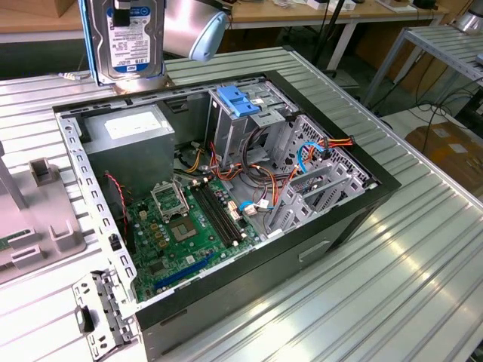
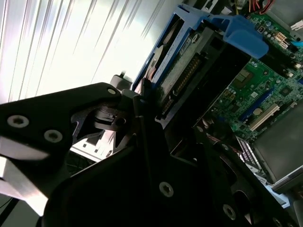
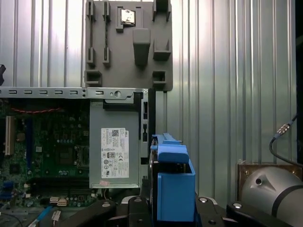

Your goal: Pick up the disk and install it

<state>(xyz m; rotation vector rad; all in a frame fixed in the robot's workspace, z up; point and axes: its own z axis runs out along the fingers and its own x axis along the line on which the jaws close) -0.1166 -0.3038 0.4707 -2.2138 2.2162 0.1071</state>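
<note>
**Above the case's far corner: disk held aloft**

Disk [image 1: 130, 38] hangs upright in the air, label side facing the exterior camera, blue rails along its edges. It sits high at the exterior view's left, over the far edge of the open computer case [image 1: 343, 219], touching nothing below it.

Gripper [image 3: 173, 209]: in both wrist views the black fingers [image 3: 137, 210] flank the blue-railed body. Jaws are pinched on the disk from either side.

Power supply [image 1: 128, 136], a grey box with a white sticker, lies in the case corner nearest the disk. In the first wrist view the disk's blue rail lines up just beside that box's edge.

Drive cage [image 1: 226, 128], upright with a blue latch [image 1: 238, 102] on top, stands near the power supply, toward the exterior view's right. Motherboard [image 1: 177, 230] lies flat on the case floor in front of both.

Case rests on a ribbed metal table [image 1: 392, 286]. Grey plastic fixture [image 1: 38, 226] lies on the table beside the case, at the exterior view's left.
</note>
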